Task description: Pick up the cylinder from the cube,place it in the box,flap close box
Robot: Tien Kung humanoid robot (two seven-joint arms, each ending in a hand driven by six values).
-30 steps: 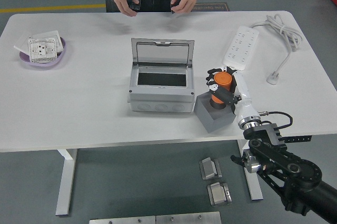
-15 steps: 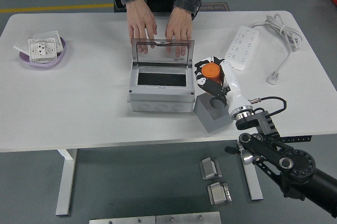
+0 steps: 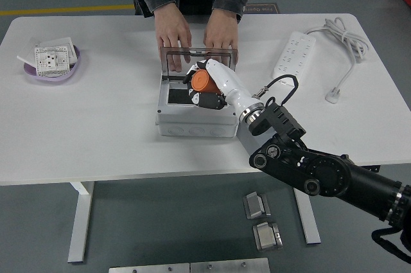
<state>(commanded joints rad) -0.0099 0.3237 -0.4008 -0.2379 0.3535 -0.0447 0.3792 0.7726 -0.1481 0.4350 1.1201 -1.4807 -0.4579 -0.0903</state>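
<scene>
Head view: right hand [image 3: 204, 87] grips the orange cylinder [image 3: 200, 81] over the open box [image 3: 192, 119], ready to drop; a person's hands [image 3: 198, 36] steady the lid [image 3: 228, 56].

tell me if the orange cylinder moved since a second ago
Yes. The orange cylinder, held in the right hand, went left from the grey cube to above the open box.

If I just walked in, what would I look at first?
Probably the bright orange cylinder gripped in the robot's white right hand, held over the open grey plastic box in the middle of the white table. Next, a person's two hands resting on the box's raised clear lid at the far side.
</scene>
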